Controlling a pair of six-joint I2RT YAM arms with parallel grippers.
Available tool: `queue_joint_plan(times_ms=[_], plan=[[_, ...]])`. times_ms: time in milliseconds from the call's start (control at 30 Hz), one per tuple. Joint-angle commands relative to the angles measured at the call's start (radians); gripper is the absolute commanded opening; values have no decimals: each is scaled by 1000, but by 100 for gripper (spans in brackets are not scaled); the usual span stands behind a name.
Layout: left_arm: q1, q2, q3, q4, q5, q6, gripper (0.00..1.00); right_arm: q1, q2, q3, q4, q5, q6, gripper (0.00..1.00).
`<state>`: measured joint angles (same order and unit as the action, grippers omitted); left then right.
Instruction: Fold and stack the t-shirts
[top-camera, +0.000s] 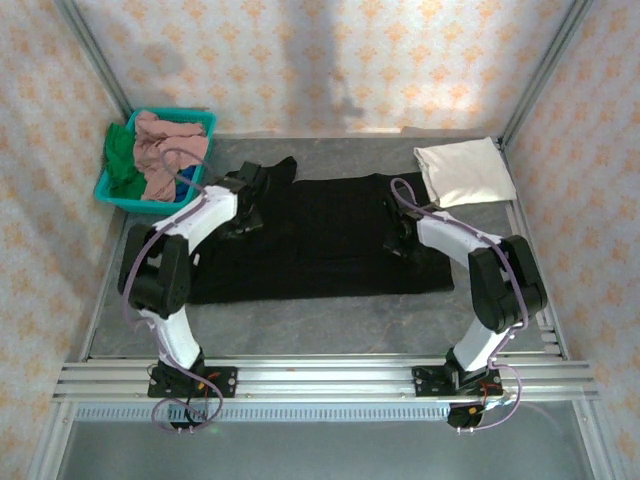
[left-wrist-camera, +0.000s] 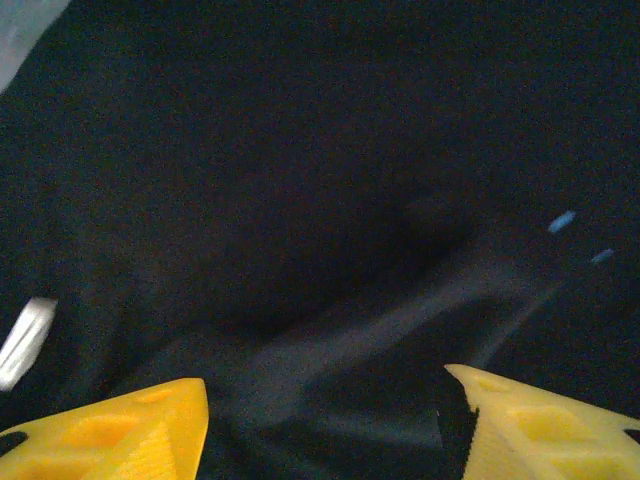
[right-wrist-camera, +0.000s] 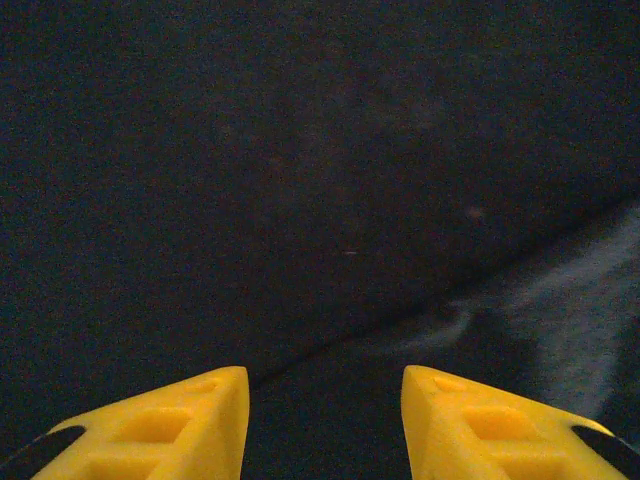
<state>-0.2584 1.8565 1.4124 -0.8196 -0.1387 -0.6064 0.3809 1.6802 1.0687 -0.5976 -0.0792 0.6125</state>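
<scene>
Left tool (left-wrist-camera: 322, 380) hangs spread over the black shirt (left-wrist-camera: 300, 170); right tool (right-wrist-camera: 322, 372), likewise spread, sits low over the same shirt.

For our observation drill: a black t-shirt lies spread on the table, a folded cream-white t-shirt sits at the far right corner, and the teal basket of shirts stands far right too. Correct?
No. The top external view shows the teal basket at the far left corner, not the right. The spread black t-shirt and the folded cream-white t-shirt at far right are as stated.
</scene>
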Motion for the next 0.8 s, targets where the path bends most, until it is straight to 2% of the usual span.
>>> queue_joint_plan(times_ms=[0, 133, 200, 267, 400, 533, 667, 767], plan=[[7, 156, 111, -79, -24, 104, 62, 20, 27, 47, -6, -9, -20, 44], [6, 256, 215, -112, 15, 167, 60, 26, 44, 52, 16, -11, -12, 44], [9, 296, 273, -145, 13, 194, 55, 26, 44, 54, 18, 0, -10, 44], [13, 315, 328, -179, 14, 217, 42, 26, 40, 57, 19, 3, -11, 44], [13, 246, 337, -163, 18, 231, 17, 27, 31, 53, 22, 15, -11, 44], [13, 155, 274, -117, 45, 223, 0, 26, 42, 48, 31, 17, -8, 44], [19, 81, 172, -56, 77, 202, 0, 26, 63, 46, 41, 4, -10, 44], [32, 44, 111, -11, 56, 186, 0, 26, 75, 51, 46, -3, -12, 44]])
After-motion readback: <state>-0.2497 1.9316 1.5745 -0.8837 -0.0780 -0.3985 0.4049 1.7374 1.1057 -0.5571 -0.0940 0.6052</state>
